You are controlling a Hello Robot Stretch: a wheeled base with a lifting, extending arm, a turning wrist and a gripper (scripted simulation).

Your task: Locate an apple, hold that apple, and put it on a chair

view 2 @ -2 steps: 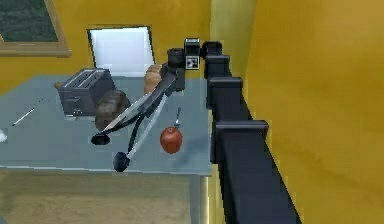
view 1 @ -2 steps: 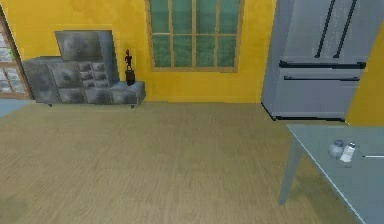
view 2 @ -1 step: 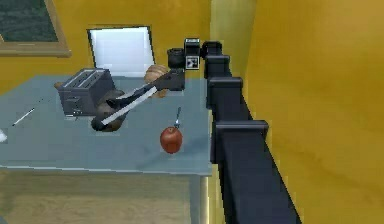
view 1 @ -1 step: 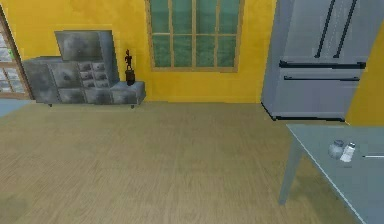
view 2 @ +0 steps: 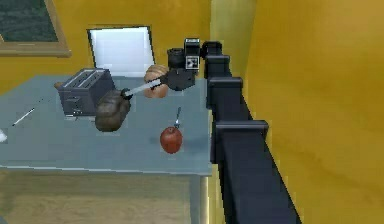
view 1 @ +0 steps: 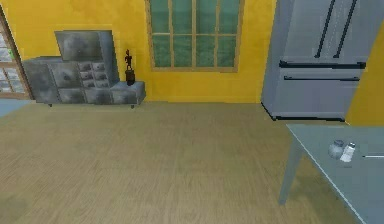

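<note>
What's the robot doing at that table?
The robot's arm reaches out over a grey table. Its gripper is by a dark brown lump next to the toaster; I cannot tell whether it holds anything. The red apple lies on the table, not yet picked up.

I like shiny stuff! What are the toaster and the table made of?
The toaster looks like brushed grey metal: dull silvery sides with dark slots on top. The table looks smooth and matte grey-blue, maybe painted wood or metal; its flat, even colour leaves that open.
</note>
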